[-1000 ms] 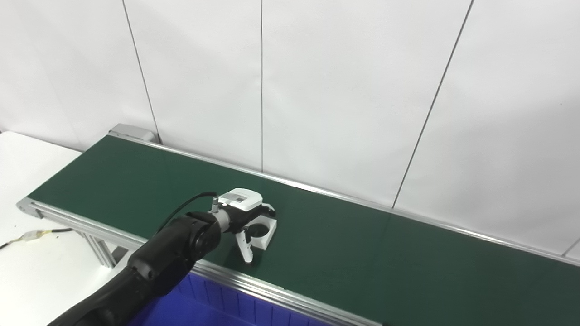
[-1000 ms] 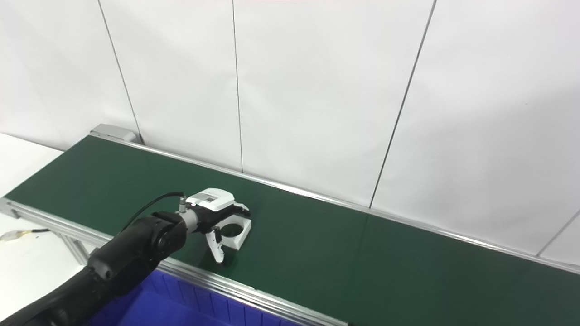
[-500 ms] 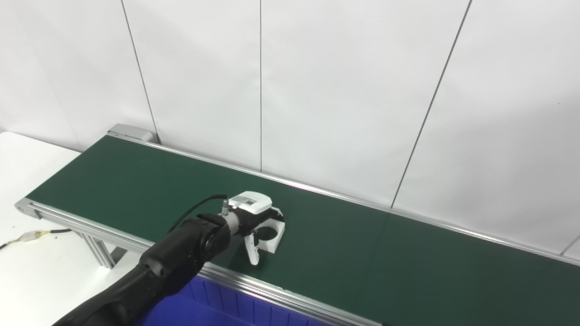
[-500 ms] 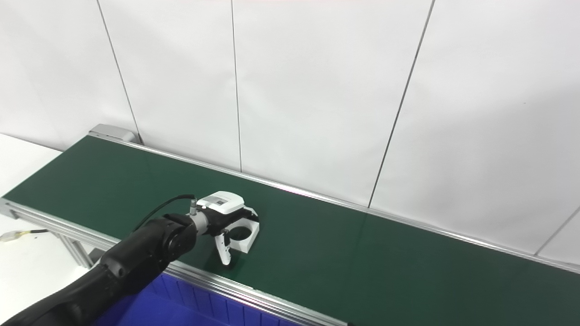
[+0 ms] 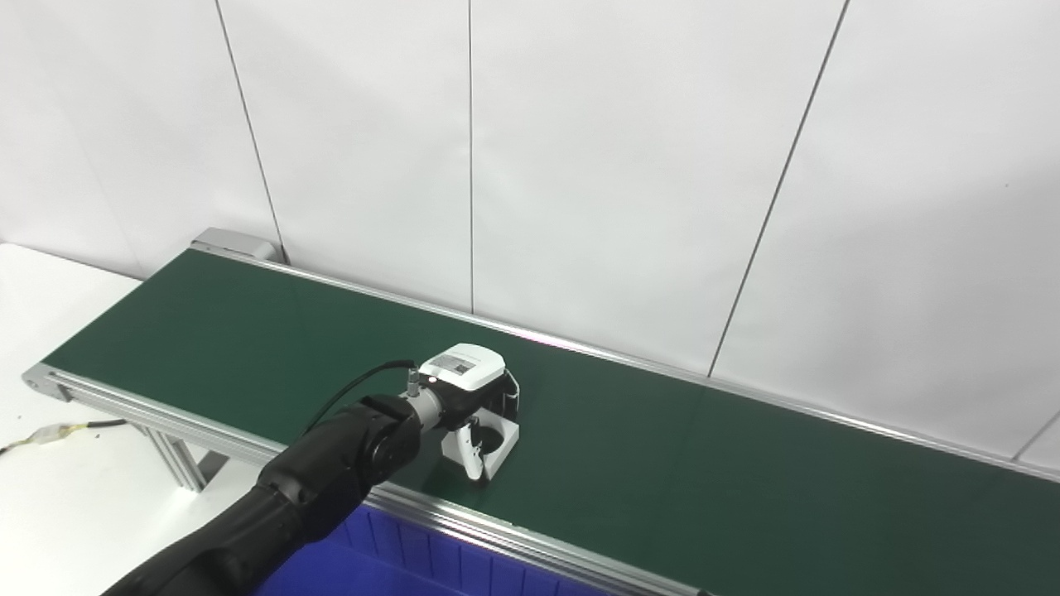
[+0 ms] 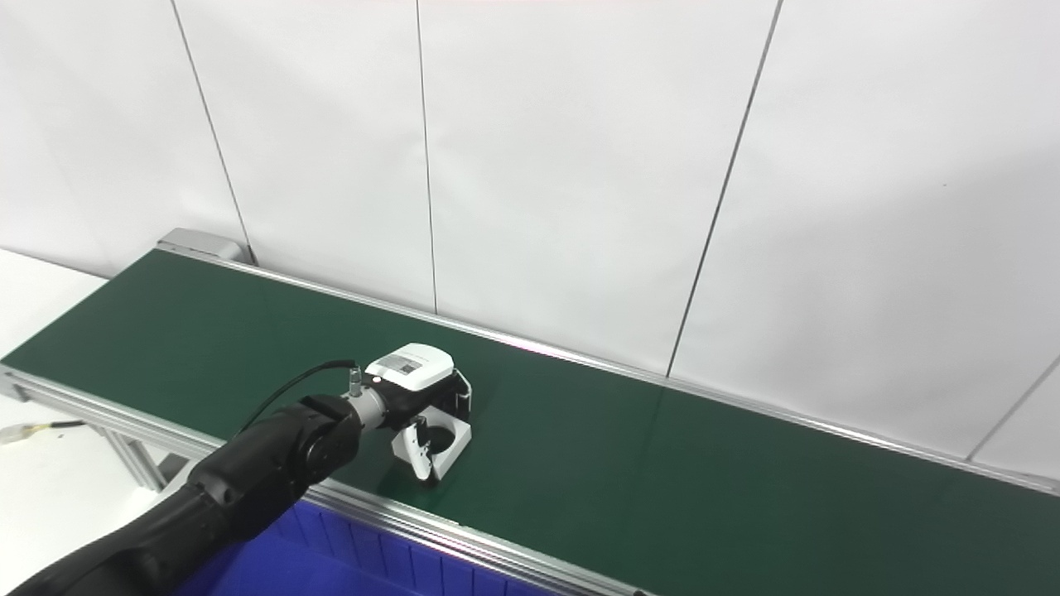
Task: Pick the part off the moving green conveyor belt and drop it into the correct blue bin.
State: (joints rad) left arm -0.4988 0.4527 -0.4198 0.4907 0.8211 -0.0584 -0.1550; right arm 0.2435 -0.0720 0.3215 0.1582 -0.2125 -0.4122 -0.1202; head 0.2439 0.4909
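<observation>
A white block part (image 5: 499,437) with a round hole rests on the green conveyor belt (image 5: 662,472), near its front rail. My left hand (image 5: 465,387) sits over the part, its black arm reaching in from the lower left. The white thumb (image 5: 473,444) presses the part's near side and the dark fingers (image 5: 507,396) wrap its far side, so the hand is shut on it. In the right eye view the part (image 6: 451,437) shows below the hand (image 6: 416,379). A blue bin (image 5: 373,563) lies under the belt's front edge. My right hand is out of view.
The belt's aluminium front rail (image 5: 530,542) runs between the part and the bin. A white table with a loose cable (image 5: 58,430) stands at the left. A white panelled wall (image 5: 580,165) rises right behind the belt.
The left hand and the part have shifted right along the belt. The thumb, which was apart from the block, has swung in against it, and the fingers have closed round its far side.
</observation>
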